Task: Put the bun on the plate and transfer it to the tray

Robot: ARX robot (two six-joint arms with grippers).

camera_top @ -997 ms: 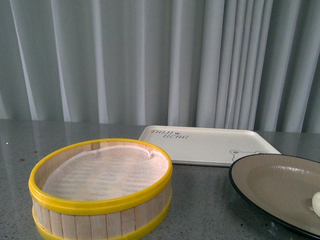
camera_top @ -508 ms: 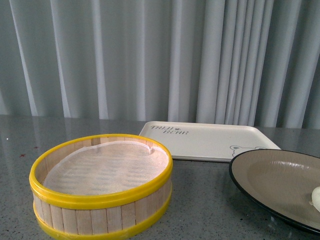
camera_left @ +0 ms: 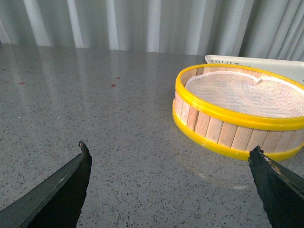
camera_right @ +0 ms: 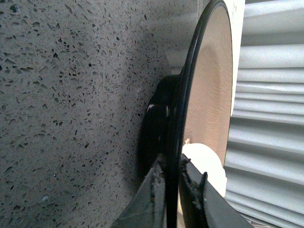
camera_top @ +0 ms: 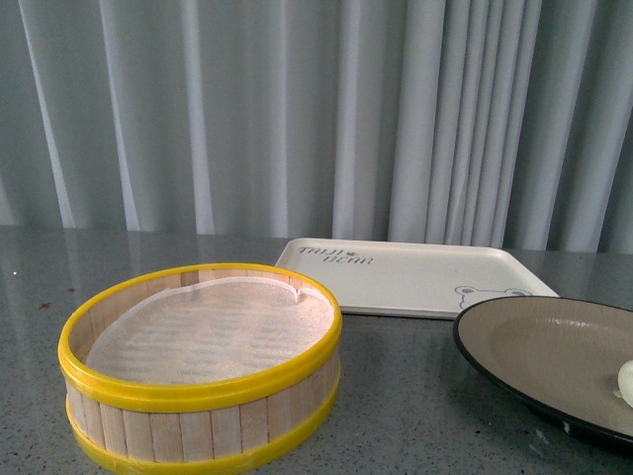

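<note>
- My left claw point(camera_left: 170, 151) hangs low over the speckled grey table point(camera_top: 415, 416). Its two dark fingers are spread wide, with nothing between them but bare tabletop.
- Ahead of that claw and off to its right stands the round wooden steamer basket point(camera_top: 198, 366) with its yellow hoops. A white liner lies inside it.
- Behind the basket and further right, the cream tray point(camera_top: 415, 277) lies flat on the table. Grey lettering marks its left end and a small bear face sits at its near right corner. Nothing rests on it.
- In front of the tray's right end is the plate point(camera_top: 534, 346), tan inside with a black rim. From the front its far rim overlaps the tray's near corner, and I cannot tell whether the two touch.
- The bun point(camera_top: 625, 381) sits on the plate at the right margin, only a sliver showing from the front.
- My right claw point(camera_right: 171, 190) is clamped on the plate's black rim, one finger under it and one inside, just beside the bun.
- Pale pleated curtains point(camera_top: 297, 119) hang behind everything.
</note>
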